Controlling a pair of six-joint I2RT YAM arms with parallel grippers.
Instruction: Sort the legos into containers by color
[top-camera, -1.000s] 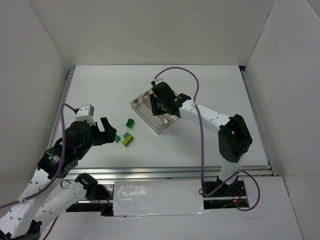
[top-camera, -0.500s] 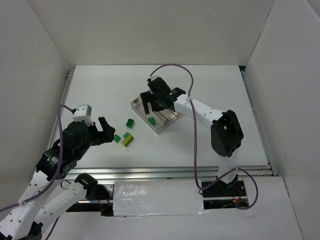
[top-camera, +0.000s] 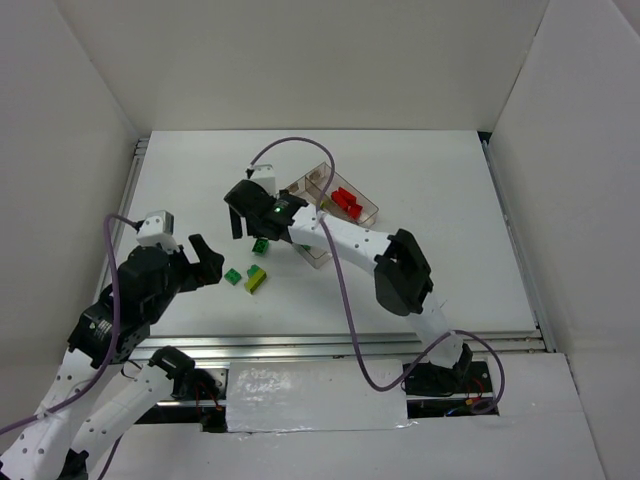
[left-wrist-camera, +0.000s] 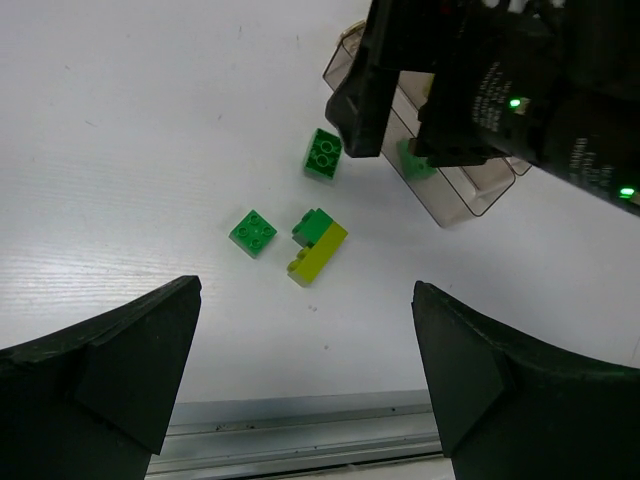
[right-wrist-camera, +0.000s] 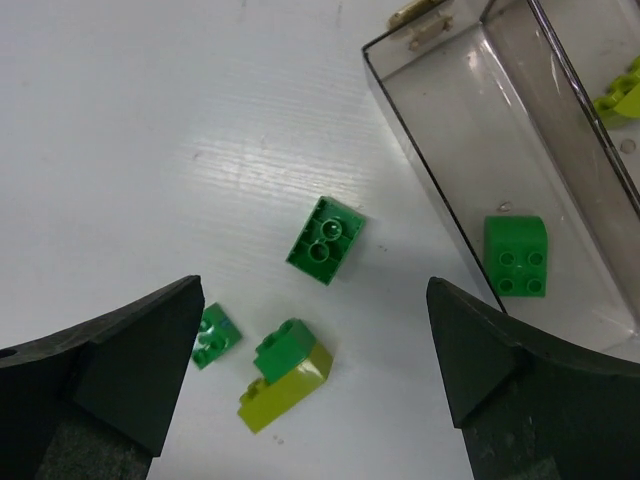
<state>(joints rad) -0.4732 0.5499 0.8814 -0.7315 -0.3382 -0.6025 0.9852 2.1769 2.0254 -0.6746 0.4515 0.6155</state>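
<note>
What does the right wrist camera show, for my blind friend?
Between the right arm's open fingers, an upside-down green brick, a smaller green brick and a green-on-yellow-green pair lie on the white table. A clear tray at upper right holds another green brick.

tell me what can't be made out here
- Top external: the right arm covers part of the tray, hiding what lies there.
- Left wrist: the right arm blocks most of the tray; one green lego shows only partly.
- Right wrist: a yellow-green lego is cut by the right edge.
</note>
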